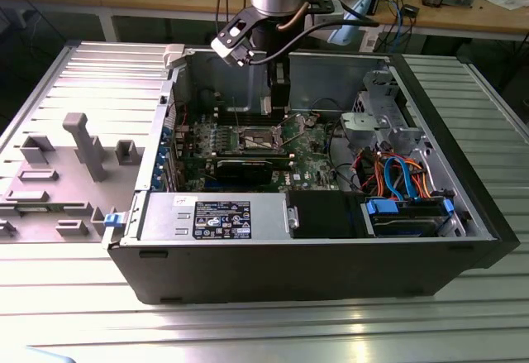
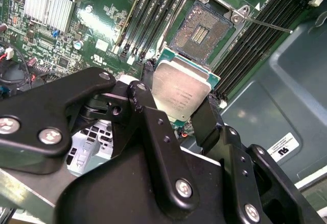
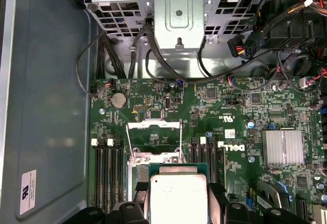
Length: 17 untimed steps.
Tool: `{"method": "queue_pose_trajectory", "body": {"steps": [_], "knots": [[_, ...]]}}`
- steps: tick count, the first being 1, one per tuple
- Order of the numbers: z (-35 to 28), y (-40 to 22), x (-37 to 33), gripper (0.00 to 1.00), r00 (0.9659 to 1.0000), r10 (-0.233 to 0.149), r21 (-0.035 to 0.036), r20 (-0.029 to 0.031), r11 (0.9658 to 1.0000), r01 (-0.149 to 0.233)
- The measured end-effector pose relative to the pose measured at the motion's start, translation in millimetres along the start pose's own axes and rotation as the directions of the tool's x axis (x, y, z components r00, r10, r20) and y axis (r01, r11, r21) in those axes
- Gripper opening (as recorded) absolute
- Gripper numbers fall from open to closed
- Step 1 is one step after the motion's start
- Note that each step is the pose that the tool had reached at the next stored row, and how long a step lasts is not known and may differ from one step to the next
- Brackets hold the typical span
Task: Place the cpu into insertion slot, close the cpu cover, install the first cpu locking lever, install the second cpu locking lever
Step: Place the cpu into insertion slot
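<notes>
The cpu (image 2: 181, 94), a flat square chip with a silvery top, is held by its edges in my gripper (image 2: 179, 92), which is shut on it. It hangs just above the green board, close beside the insertion slot (image 2: 202, 32), whose dark pin field lies bare. In the first wrist view the cpu (image 3: 176, 196) sits between the black fingers (image 3: 217, 198), and the silver cpu cover (image 3: 153, 125) stands raised beyond it. A thin locking lever (image 2: 271, 26) sticks out from the socket's corner. In the exterior view my gripper (image 1: 281, 98) reaches into the case above the insertion slot (image 1: 256, 140).
Black memory slots (image 2: 153, 15) flank the socket on both sides. A finned heatsink (image 3: 283, 147), a metal drive cage (image 1: 376, 119) with coloured cables, and a power supply (image 1: 219, 214) fill the open case (image 1: 314, 272). A grey fixture plate (image 1: 58, 173) lies at the exterior view's left.
</notes>
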<state>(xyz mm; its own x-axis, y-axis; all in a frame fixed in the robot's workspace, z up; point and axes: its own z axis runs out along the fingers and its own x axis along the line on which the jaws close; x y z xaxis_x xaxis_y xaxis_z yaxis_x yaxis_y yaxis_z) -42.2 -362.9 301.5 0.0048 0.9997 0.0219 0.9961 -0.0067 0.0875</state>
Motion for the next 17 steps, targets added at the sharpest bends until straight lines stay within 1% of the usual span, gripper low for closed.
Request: {"method": "queue_pose_trajectory", "body": {"steps": [14,17], "knots": [[0.0,0.0,0.0,0.55,1.0,-0.005,0.0001,-0.0003,1.0,0.005],[2.1,-0.5,0.5,0.55,1.0,-0.006,0.0001,-0.0005,1.0,0.006]]}}
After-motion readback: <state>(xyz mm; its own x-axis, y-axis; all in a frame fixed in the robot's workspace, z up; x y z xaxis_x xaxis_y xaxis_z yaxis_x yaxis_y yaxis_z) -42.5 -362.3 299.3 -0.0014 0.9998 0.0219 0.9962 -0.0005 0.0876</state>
